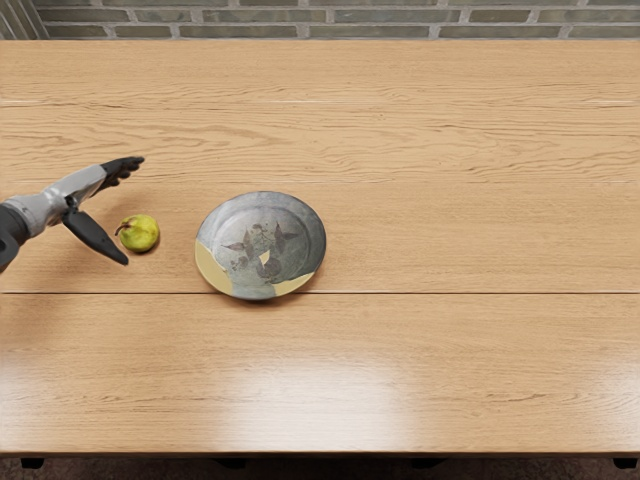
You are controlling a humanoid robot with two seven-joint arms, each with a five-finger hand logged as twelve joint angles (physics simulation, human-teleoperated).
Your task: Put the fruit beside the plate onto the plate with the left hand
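Brick (300, 25) is seen behind the table (420, 350). The fruit (139, 233) is laid just left of the plate (260, 245); further left, the left robot hand (68, 205) is held open, seemingly for grasping.

High head view, slanting down, table (400, 350) midrange

We see a bright, evenly lit render, sharp from the near edge to the far one. A soft pale glare spreads over the near part of the surface (300, 390). The plate (300, 225) and the fruit (139, 233) cast only faint, short shadows.
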